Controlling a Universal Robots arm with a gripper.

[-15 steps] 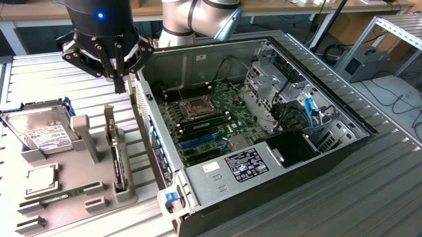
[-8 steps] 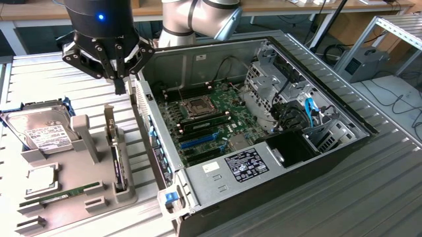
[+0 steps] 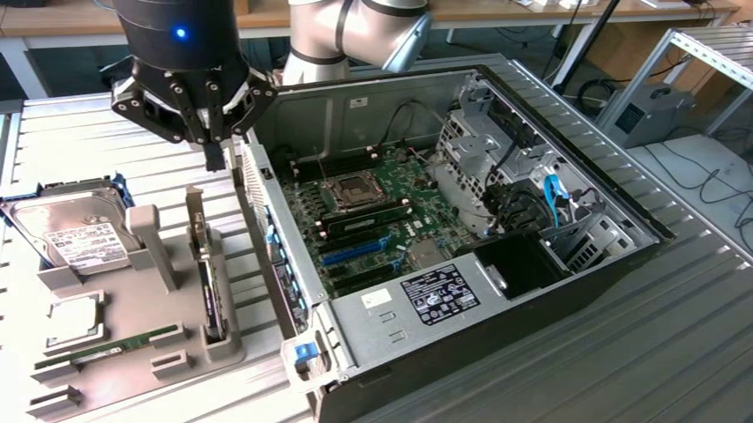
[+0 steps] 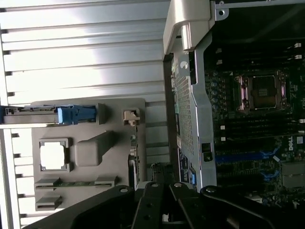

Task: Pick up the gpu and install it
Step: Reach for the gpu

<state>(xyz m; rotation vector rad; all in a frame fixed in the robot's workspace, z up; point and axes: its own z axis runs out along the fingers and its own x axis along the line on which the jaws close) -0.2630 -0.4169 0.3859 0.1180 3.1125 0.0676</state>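
The gpu (image 3: 208, 295) is a thin black card with a silver end bracket. It stands on edge in a slot of the grey holder (image 3: 130, 374), at the exterior view's left of the open computer case (image 3: 471, 295). My gripper (image 3: 214, 160) hangs above the far end of the holder, close to the case's rear wall, with its fingers shut and nothing between them. It is well above the card and clear of it. In the wrist view the gpu (image 4: 135, 150) appears edge-on just beyond my gripper (image 4: 164, 188).
The holder also carries a silver hard drive (image 3: 77, 236), a processor chip (image 3: 70, 317) and a green memory stick (image 3: 112, 345). Inside the case lies the motherboard (image 3: 376, 211) with blue card slots (image 3: 353, 251). Everything rests on a slatted metal table (image 3: 70, 141).
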